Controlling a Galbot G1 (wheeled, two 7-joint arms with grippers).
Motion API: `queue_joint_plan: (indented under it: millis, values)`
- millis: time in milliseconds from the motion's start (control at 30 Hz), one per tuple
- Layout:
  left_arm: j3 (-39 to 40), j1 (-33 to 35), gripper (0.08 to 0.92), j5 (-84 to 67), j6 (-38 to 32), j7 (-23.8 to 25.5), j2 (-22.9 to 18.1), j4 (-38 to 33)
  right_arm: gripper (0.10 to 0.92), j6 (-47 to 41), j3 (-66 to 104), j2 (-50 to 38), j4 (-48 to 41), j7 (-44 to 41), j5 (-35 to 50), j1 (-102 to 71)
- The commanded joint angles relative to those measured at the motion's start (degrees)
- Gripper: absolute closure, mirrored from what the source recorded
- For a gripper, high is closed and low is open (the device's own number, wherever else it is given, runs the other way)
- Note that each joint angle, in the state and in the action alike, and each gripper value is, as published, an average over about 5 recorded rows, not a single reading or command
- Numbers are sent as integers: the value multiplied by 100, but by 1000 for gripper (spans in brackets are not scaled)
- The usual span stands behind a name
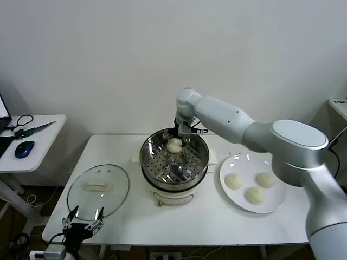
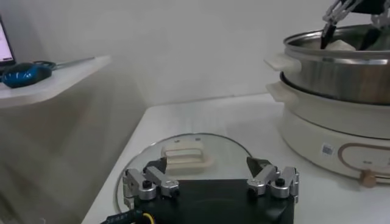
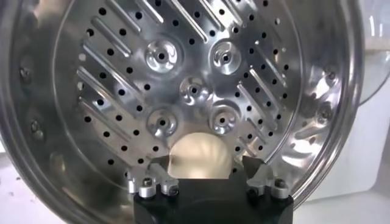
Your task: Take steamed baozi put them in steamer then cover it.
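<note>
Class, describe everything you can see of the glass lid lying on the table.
The glass lid is round and clear with a thin metal rim, and a pale, flat block-shaped handle sits at its centre. It lies flat on the white table, to the left of the steamer and apart from it, handle up. Nothing grips it; the left gripper, open, is near its front edge.

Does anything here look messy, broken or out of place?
Nothing stands out. The right pincer has let go of one baozi in the steamer, three more sit neatly on the plate, and the glass lid lies flat on the table. No spills.
</note>
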Motion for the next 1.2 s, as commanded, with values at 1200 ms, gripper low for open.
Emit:
queue_joint_plan:
  millis: [1200]
  values:
    - [-55, -89, 177, 24, 107, 32, -74, -43, 203, -5976, -2372, -3722, 2514, 647, 4660, 13]
